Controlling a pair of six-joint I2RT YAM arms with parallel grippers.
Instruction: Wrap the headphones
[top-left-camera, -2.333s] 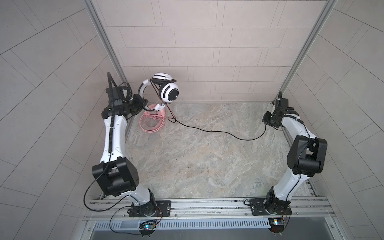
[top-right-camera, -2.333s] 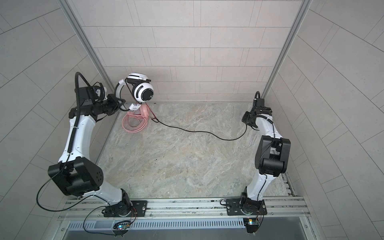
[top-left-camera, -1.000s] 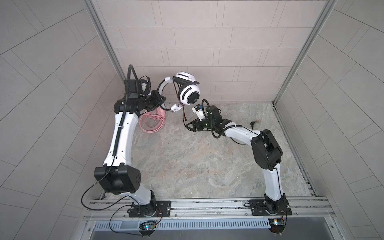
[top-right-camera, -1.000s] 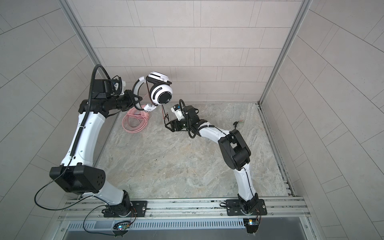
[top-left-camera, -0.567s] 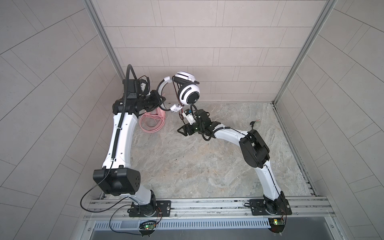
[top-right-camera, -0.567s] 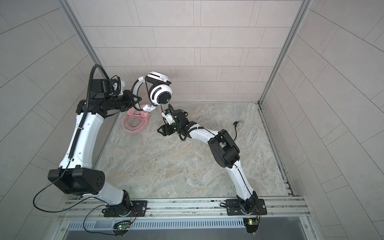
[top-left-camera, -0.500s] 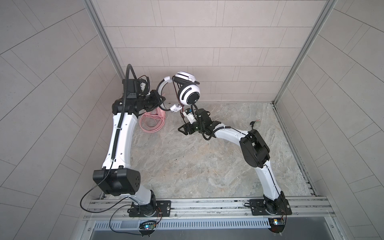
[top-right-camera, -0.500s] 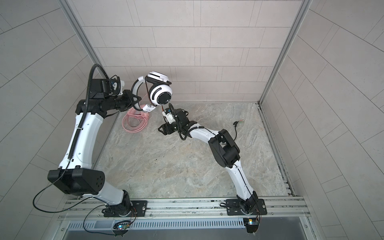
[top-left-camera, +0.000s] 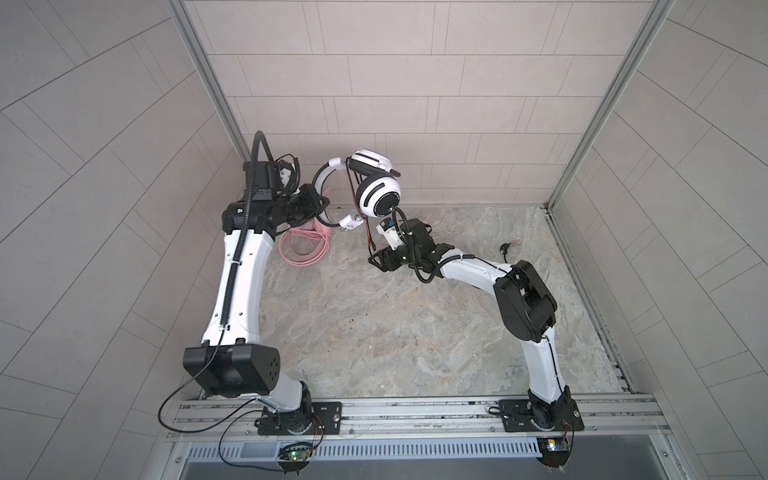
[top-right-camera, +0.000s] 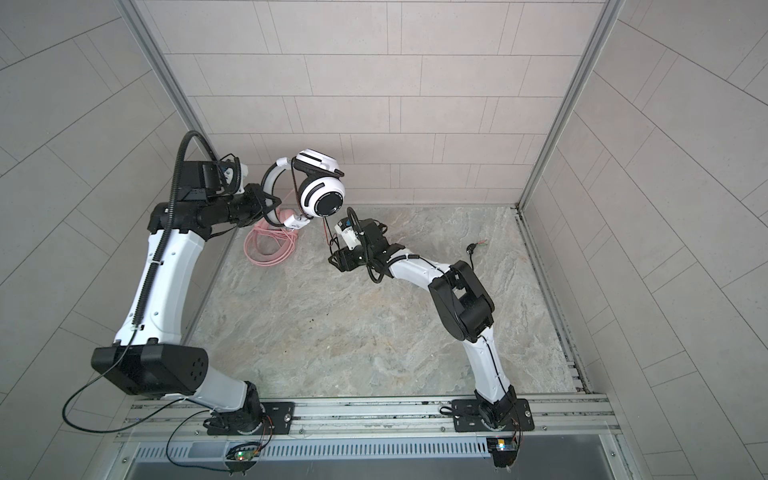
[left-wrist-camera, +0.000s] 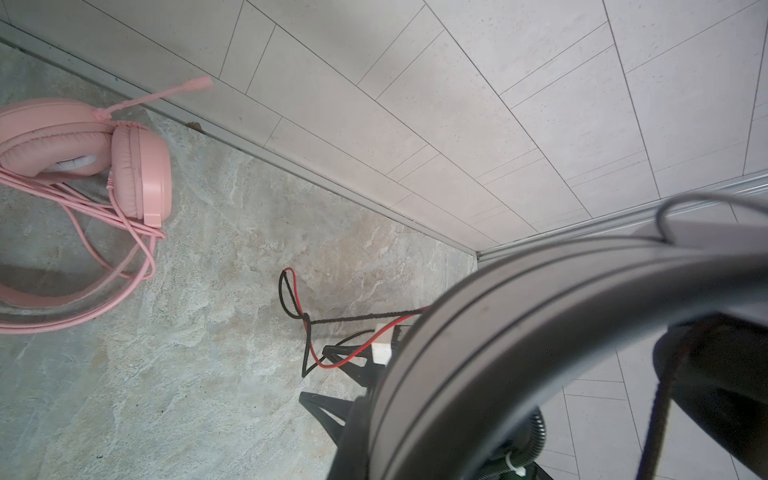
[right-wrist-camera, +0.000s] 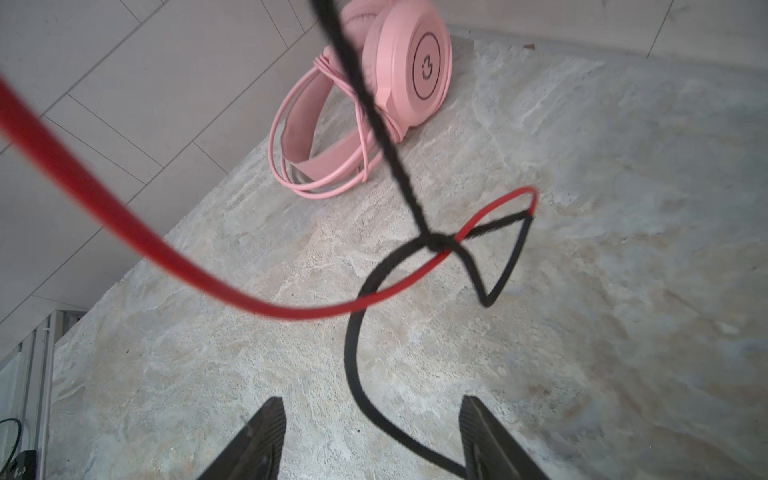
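While the left claw (top-left-camera: 319, 204) gripped the white-and-black headset (top-left-camera: 378, 198) by its headband above the back-left corner of the counter (top-left-camera: 395, 324), the right claw (right-wrist-camera: 372, 401) stood released, the black cable (right-wrist-camera: 353, 357) passing between its spread jaws. The pink headset (right-wrist-camera: 409, 66) lay in that corner, cable-wrapped.

Two wired headsets on my screens: one up in the air, one lying in the far left corner.

I see the white-and-black over-ear headset (top-left-camera: 377, 198) hanging clear of the tabletop (top-left-camera: 395, 332), its round white cup with the black ringed face turned down and forward and its headband arching off to the left. Its black-and-red cable (right-wrist-camera: 353, 353) drops from it in a loose, knotted loop, and the plug end (top-left-camera: 504, 248) lies on the surface well to the right. The all-pink padded headset (right-wrist-camera: 409, 66) rests on the tabletop, its pink cable (top-left-camera: 305, 249) bundled in loops around the headband and its boom mic (left-wrist-camera: 195, 85) sticking out past the ear cup.
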